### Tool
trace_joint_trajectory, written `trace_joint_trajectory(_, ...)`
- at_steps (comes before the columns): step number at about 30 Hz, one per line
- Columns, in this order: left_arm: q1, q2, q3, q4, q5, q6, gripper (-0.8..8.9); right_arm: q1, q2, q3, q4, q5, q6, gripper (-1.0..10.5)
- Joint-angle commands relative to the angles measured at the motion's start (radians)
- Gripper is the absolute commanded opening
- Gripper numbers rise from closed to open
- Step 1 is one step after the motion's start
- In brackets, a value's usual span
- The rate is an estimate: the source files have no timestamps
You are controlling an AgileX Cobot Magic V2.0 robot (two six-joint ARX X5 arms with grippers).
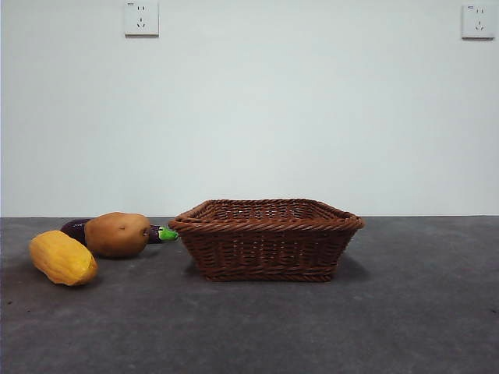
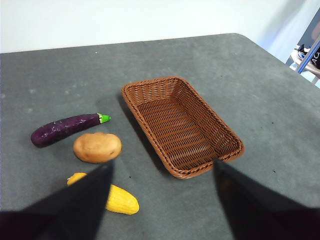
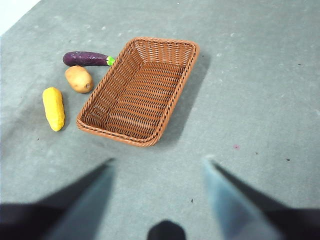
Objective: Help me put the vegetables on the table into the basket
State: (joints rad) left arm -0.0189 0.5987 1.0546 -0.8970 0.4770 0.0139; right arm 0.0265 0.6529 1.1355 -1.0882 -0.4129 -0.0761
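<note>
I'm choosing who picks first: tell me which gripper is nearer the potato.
Left. The left gripper hangs open over the table close to the potato, which looks large in its view. The right gripper hangs open beyond the basket, the potato across it.

A bare test room or lab is suggested. A dark grey table is set against a plain white wall with two sockets.
</note>
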Motion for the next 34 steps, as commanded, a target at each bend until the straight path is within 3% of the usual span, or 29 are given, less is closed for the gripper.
trace_joint_trajectory(1, -0.002, 0.008, -0.004, 0.002, 0.002, -0.011, 6.62, 0.0, 0.0, 0.002, 0.002, -0.006, -0.004, 6.0)
trace_joint_trajectory(10, -0.002, 0.045, -0.004, 0.006, -0.002, -0.011, 6.62, 0.0, 0.04, 0.002, 0.017, -0.008, -0.002, 6.0)
trace_joint_trajectory(18, -0.002, 0.108, -0.004, 0.025, -0.006, -0.014, 6.61, 0.002, 0.213, 0.025, 0.205, -0.084, 0.083, 6.0)
trace_joint_trajectory(24, -0.002, 0.16, -0.004, 0.025, -0.005, -0.014, 6.61, 0.056, 0.467, 0.113, 0.274, -0.087, 0.099, 6.0)
trace_joint_trajectory(34, -0.002, 0.241, -0.004, 0.059, -0.005, -0.013, 6.61, 0.235, 1.096, 0.44, 0.28, 0.033, 0.094, 6.0)
